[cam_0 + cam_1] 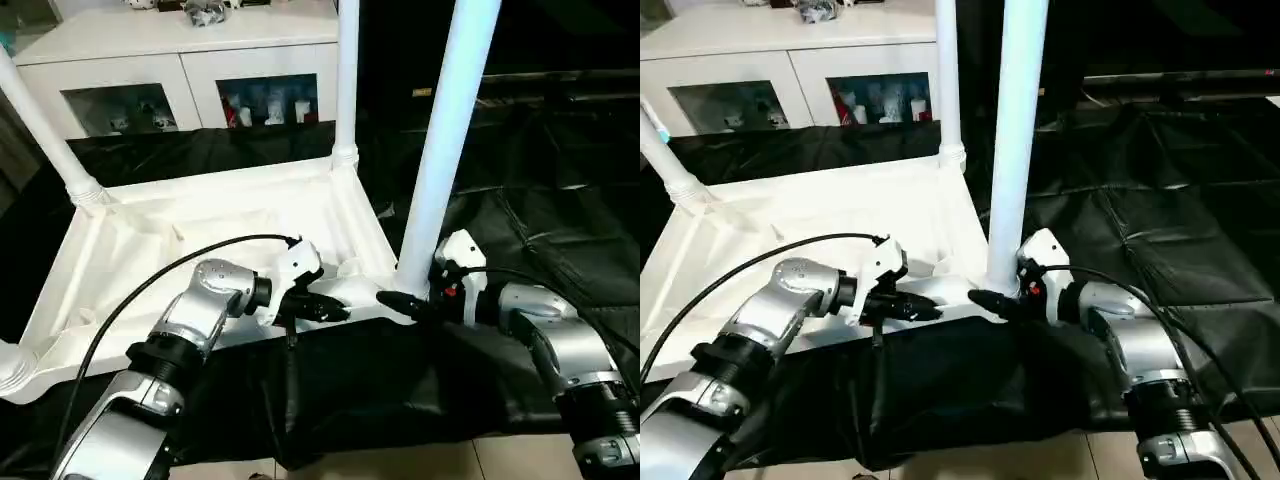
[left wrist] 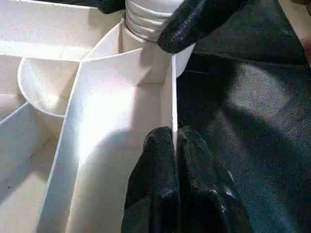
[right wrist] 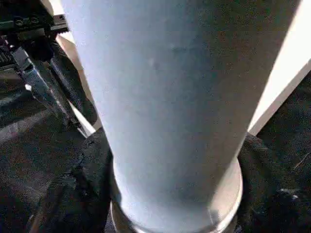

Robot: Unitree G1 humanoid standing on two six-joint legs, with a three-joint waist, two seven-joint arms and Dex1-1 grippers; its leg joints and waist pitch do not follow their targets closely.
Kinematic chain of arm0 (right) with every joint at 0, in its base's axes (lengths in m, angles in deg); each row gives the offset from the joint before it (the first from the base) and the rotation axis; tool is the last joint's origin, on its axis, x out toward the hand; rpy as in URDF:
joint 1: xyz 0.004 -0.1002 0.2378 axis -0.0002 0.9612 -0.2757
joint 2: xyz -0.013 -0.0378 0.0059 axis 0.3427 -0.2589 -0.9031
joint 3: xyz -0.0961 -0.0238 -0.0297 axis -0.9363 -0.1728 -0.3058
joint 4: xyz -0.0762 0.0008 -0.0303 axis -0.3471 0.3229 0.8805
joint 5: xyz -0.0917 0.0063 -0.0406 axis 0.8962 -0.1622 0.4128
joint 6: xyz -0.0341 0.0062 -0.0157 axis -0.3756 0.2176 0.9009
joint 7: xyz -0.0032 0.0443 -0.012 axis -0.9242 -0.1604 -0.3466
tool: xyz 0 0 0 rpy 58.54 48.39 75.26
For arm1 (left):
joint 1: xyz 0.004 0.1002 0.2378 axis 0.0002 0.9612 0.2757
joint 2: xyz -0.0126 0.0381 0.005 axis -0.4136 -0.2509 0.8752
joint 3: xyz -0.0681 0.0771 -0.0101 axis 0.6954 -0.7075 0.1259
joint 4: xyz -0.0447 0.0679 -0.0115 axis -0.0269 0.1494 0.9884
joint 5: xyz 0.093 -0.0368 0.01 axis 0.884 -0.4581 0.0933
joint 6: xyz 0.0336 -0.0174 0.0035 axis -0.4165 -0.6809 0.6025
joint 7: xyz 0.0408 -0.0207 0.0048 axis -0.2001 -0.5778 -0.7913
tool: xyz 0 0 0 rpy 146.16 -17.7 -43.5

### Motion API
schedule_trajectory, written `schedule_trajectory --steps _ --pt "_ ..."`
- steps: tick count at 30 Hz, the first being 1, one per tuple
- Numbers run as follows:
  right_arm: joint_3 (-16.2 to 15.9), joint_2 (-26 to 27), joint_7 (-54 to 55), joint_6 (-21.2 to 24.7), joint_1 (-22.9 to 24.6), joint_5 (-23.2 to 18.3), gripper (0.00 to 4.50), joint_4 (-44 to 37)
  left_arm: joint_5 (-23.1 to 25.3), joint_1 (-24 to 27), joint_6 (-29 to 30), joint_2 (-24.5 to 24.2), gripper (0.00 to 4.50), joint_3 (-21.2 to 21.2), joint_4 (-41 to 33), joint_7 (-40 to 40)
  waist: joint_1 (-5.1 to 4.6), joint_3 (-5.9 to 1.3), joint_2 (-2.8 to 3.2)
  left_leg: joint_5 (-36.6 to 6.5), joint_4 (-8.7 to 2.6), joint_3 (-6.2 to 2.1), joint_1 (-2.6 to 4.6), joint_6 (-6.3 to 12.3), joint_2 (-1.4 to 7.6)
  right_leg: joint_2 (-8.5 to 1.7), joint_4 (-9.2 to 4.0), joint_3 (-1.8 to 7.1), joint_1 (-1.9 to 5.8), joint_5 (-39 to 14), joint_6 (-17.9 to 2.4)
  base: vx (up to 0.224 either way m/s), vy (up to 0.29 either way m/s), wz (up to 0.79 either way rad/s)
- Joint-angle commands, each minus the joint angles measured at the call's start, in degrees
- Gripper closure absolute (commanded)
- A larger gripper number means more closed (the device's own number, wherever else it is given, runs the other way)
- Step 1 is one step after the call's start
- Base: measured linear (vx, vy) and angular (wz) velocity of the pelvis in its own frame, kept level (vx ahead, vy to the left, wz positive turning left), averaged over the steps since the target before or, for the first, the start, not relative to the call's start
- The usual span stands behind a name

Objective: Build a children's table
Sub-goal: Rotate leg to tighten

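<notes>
- You are looking down at the table [image 1: 200, 225] lying upside down on the black cloth [image 1: 560, 240], ribbed underside facing up; its near edge is running just in front of both forearms.
- Four legs are standing up from corner sockets: the near leg [image 1: 445, 140] at the near right corner, a far leg [image 1: 347, 80] at the far right corner, a slanted leg [image 1: 40, 130] at the far left corner, and one at the near left corner, mostly out of view.
- Your left arm [image 1: 190, 320] is reaching forward and bending inward toward the right, forearm low over the near edge; a black cable [image 1: 150, 275] is arching over it.
- Your left gripper [image 2: 174, 145] is pinching the thin near rim [image 2: 173, 97] of the table; its fingers [image 2: 155, 184] are pressed almost together with the white wall between them, just beside the near right socket.
- Your right arm [image 1: 560, 345] is coming in from the right, wrist turned inward so the gripper is pointing left, roughly level with the cloth.
- Your right gripper [image 3: 175, 204] is standing wide around the base of the near leg; one black finger [image 3: 73, 194] is sitting on each side of the tube in the right wrist view; whether the pads are pressing on it, I cannot tell.
- The two grippers are facing each other, close together at that corner; a white cabinet [image 1: 170, 70] with glass doors is standing behind the cloth.
</notes>
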Motion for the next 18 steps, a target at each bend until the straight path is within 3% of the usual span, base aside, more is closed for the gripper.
schedule_trajectory --steps 1,5,6,11,15,18 --pt "-1.40 1.03 -0.02 1.21 1.07 -0.24 1.69 -1.22 -3.02 -1.14 -0.55 0.94 4.50 1.00 -2.84 -0.55 -0.09 -3.88 -1.16 -12.66 -3.96 -1.43 1.34 4.99 3.17 -2.41 -3.53 1.87 2.57 -13.54 -13.70 0.000 0.000 0.00" --pt "0.61 5.48 10.46 1.84 0.48 1.47 1.74 2.00 -0.93 -2.82 -0.97 3.91 4.50 2.29 1.15 7.79 -0.47 -3.77 -1.31 -13.20 -4.06 -1.51 1.34 4.14 3.02 -2.38 -3.75 1.89 2.31 -15.55 -13.15 0.000 0.000 0.00" --pt "1.78 7.79 15.63 1.96 0.02 2.06 1.75 3.68 0.32 -3.80 -1.50 5.18 4.50 2.51 3.19 11.78 -0.59 -3.74 -1.40 -14.47 -4.11 -1.60 1.51 3.25 2.91 -2.53 -4.08 1.90 2.28 -18.47 -12.21 0.000 0.000 0.00" --pt "5.61 17.25 35.66 1.61 -1.82 4.24 1.75 10.12 2.24 -7.95 -1.02 10.62 4.50 3.94 8.96 24.28 -1.31 -3.47 -1.33 -17.21 -4.41 -1.72 1.76 0.83 2.63 -2.40 -4.79 1.86 1.68 -23.23 -10.07 0.000 0.000 0.00" --pt "3.38 20.53 38.21 -0.42 -2.65 6.28 1.75 11.95 2.32 -9.04 -1.18 13.16 4.50 4.02 10.20 27.48 -1.59 -3.34 -1.29 -19.79 -4.55 -1.87 1.80 1.22 2.58 -2.48 -5.24 1.73 1.78 -25.14 -8.85 0.000 0.000 0.00" --pt "4.30 22.06 34.22 -1.27 -3.40 3.37 1.05 11.41 1.81 -8.71 -1.77 13.90 4.50 3.45 9.76 25.51 -1.79 -3.36 -0.97 -20.92 -4.63 -2.01 1.80 1.42 2.60 -2.48 -5.39 1.69 1.85 -25.78 -8.45 0.000 0.000 0.00"
